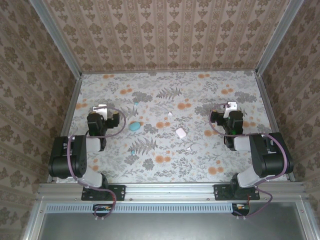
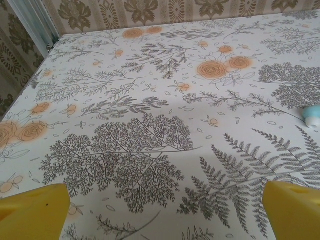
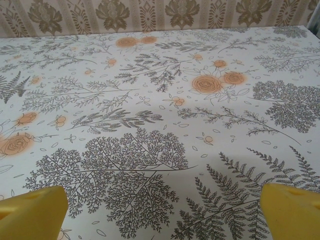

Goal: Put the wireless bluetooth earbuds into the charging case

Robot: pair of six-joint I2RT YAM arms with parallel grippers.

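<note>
A teal charging case (image 1: pixel 134 126) lies left of centre on the flowered table, and a white charging case (image 1: pixel 180 132) lies right of centre. One teal earbud (image 1: pixel 136 103) sits beyond the teal case and shows at the right edge of the left wrist view (image 2: pixel 312 115); another teal earbud (image 1: pixel 133 150) lies nearer. A white earbud (image 1: pixel 169 114) and a second white earbud (image 1: pixel 190 148) lie around the white case. My left gripper (image 1: pixel 101 108) (image 2: pixel 165 212) is open over bare cloth, left of the teal case. My right gripper (image 1: pixel 229 105) (image 3: pixel 162 212) is open too, right of the white case.
Patterned walls (image 1: pixel 165 35) close in the table on three sides, with metal rails (image 1: pixel 70 105) along the left and right edges. Both arm bases sit on the near rail (image 1: pixel 170 192). The far half of the flowered cloth (image 1: pixel 170 87) holds a teal earbud and a white one.
</note>
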